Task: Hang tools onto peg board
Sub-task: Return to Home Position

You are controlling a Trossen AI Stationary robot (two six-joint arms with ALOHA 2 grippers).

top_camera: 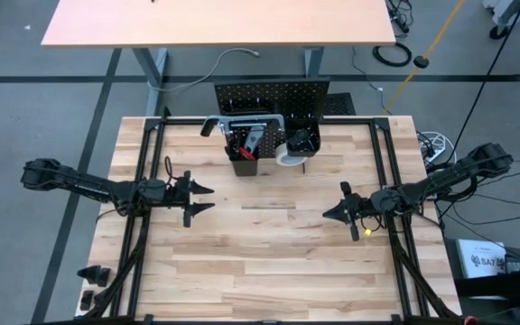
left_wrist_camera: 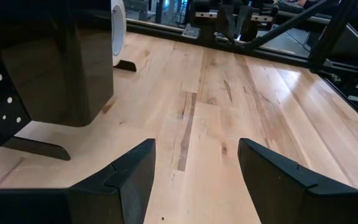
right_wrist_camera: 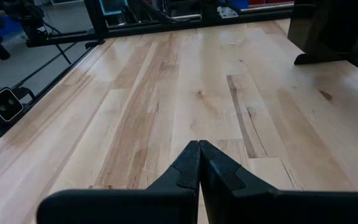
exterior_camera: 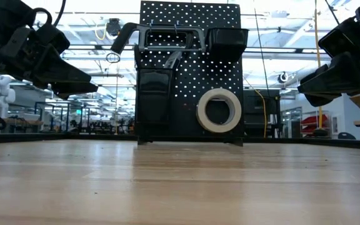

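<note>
The black peg board (exterior_camera: pixel 190 69) stands upright at the table's far edge. A white tape roll (exterior_camera: pixel 218 110) hangs on its front. A grey hacksaw hangs across its top. Red-handled tools (top_camera: pixel 240 144) stick up out of a black bin (exterior_camera: pixel 153 94) on its left side, and a second bin (exterior_camera: pixel 227 41) sits at the upper right. My left gripper (top_camera: pixel 208 198) hovers open over the table's left part. My right gripper (top_camera: pixel 326 213) hovers shut over the right part. Neither holds anything.
Bare wooden tabletop (top_camera: pixel 260 262) spreads between and in front of the two grippers. Black frame rails (top_camera: pixel 143 181) run along the table's left and right sides. The peg board's feet (left_wrist_camera: pixel 33 148) rest on the tabletop. A second table (top_camera: pixel 215 23) stands beyond the far edge.
</note>
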